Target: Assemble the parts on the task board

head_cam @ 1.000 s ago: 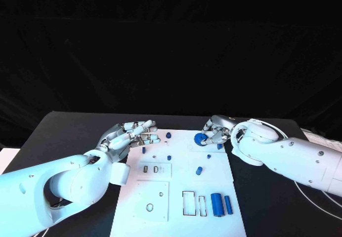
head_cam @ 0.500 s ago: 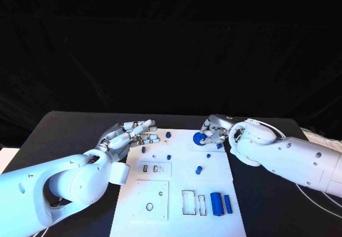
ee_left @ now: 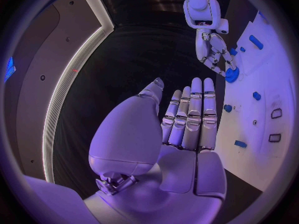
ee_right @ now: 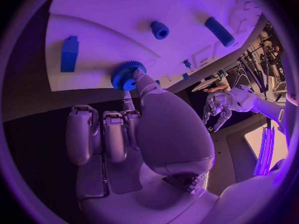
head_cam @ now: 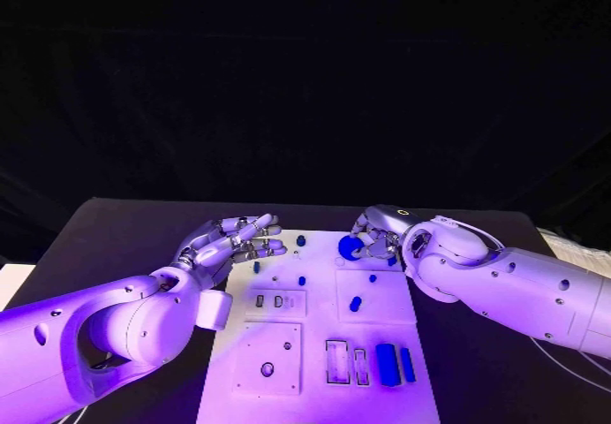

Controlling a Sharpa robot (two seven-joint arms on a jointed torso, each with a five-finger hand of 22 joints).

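Your right hand [head_cam: 372, 240] pinches the round blue gear [head_cam: 349, 248] at the far edge of the white board [head_cam: 319, 371]. If that light pinch lets the gear tilt, it may jam or roll onto the counter [head_cam: 115, 238]. Your left hand [head_cam: 233, 245] hovers with fingers apart, holding nothing, by the board's far left corner. Fingers hide the gear's seat, so you can't judge alignment.

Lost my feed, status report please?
Right hand grips blue gear at task board far edge. Left hand open, holding nothing. Nothing in the way.
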